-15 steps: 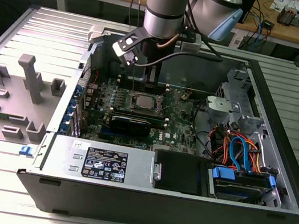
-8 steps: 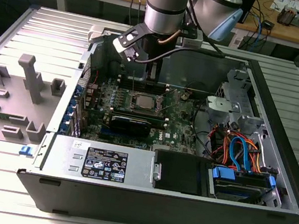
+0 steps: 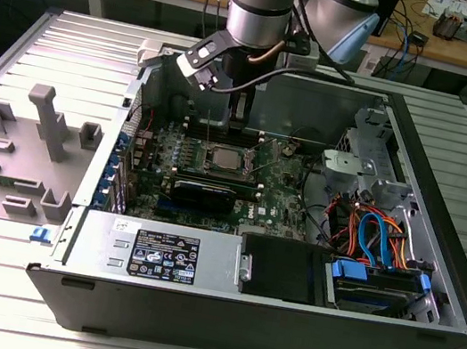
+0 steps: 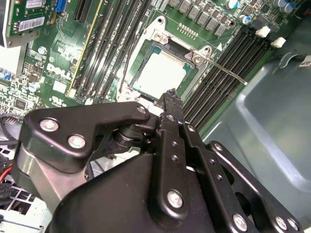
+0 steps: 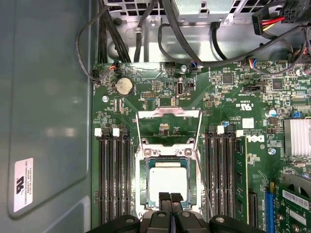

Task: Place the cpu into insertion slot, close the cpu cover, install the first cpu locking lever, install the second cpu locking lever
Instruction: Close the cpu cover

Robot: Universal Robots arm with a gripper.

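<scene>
The gripper (image 5: 170,198) is hanging with its two fingers pressed together tip to tip, and it is gripping nothing. In both wrist views its tips (image 4: 170,95) are hovering over one edge of the insertion slot (image 5: 144,180). Whether they are touching it cannot be told.

The cpu (image 5: 167,180) is lying flat inside that slot, its dull silver top facing up and the dark socket rim showing all around it. In the first wrist view, the cpu cover (image 5: 170,112) is standing raised at the slot's far side from the gripper, clear of the chip, and green board is showing through its window.

In the second wrist view a thin metal locking lever (image 4: 225,71) is sticking out from a corner of the slot, across the black memory slots (image 4: 221,85) just beside it. More memory slots (image 5: 114,179) are flanking the slot's other side. The motherboard (image 3: 288,198) around the slot is lying in the open computer case (image 3: 189,325).
</scene>
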